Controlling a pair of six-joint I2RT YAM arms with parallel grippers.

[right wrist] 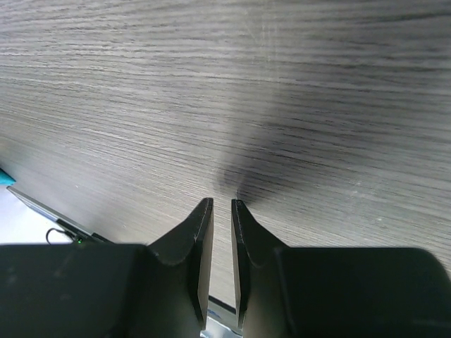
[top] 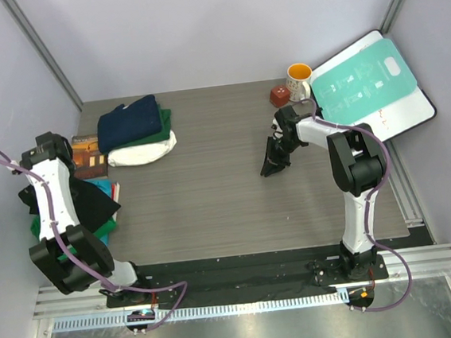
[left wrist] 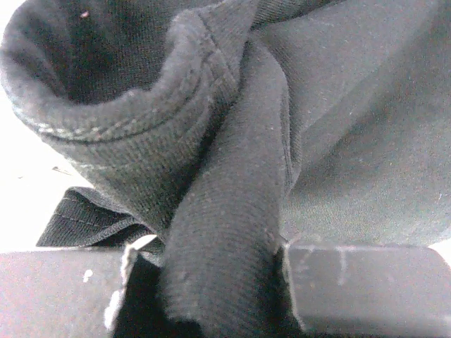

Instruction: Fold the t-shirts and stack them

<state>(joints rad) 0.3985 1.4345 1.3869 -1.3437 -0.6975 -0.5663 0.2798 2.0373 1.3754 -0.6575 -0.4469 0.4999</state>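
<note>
We see that the black t-shirt (left wrist: 232, 211) is soft knit cloth, matt and a bit fuzzy, with a stitched hem. The left gripper (left wrist: 215, 289) looks like dull, scuffed hard plastic. The right gripper (right wrist: 222, 205) is dark and smooth with a faint shine. The table (right wrist: 282, 84) looks like grey wood with fine lines, and it is matt. The metal sheet (top: 249, 334) by its near edge is shiny.
</note>
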